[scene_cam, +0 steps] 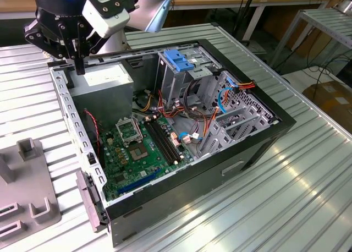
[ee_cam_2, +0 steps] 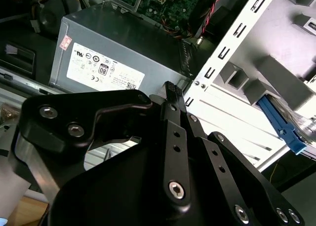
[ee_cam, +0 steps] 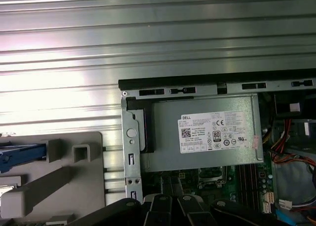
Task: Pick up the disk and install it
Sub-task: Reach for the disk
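- Over the case's [scene_cam: 220,169] grey box [scene_cam: 104,81], pincer [scene_cam: 80,69] hangs; pressed together.
- Disk [ee_cam: 19,152] sits in grey holder [ee_cam: 89,186], blue edge showing, rest cut off.

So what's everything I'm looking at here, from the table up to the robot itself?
table: one, silver ribbed metal, under everything
computer case: one, black, open, on the table
power supply box: one, grey with white sticker, in a case corner
circuit board: one, green, on the case floor
metal cage: one, grey, inside the case
clip: one, blue, atop the metal cage
cables: several, red, orange and blue, around that cage
holder: one, grey, on the table beside the case
disk: one, blue-edged, on the holder
gripper: one, black, above the power supply box
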You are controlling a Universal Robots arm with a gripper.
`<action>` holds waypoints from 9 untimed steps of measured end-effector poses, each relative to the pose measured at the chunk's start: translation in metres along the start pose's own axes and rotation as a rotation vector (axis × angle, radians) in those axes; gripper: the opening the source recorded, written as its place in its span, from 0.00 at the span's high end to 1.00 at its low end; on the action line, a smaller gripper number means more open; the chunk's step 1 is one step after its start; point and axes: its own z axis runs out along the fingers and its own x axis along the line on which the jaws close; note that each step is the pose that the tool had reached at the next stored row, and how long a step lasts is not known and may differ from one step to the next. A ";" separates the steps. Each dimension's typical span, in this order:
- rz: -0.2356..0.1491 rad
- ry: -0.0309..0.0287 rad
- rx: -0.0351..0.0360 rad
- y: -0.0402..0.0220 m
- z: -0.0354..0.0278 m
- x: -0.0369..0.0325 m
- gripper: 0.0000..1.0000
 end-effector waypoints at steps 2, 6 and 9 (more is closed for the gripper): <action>0.000 -0.0001 0.0000 -0.0001 0.0000 0.0010 0.90; 0.000 -0.0001 -0.0001 -0.0004 -0.0001 0.0052 0.90; 0.000 0.0000 0.0001 -0.0006 -0.0002 0.0074 0.90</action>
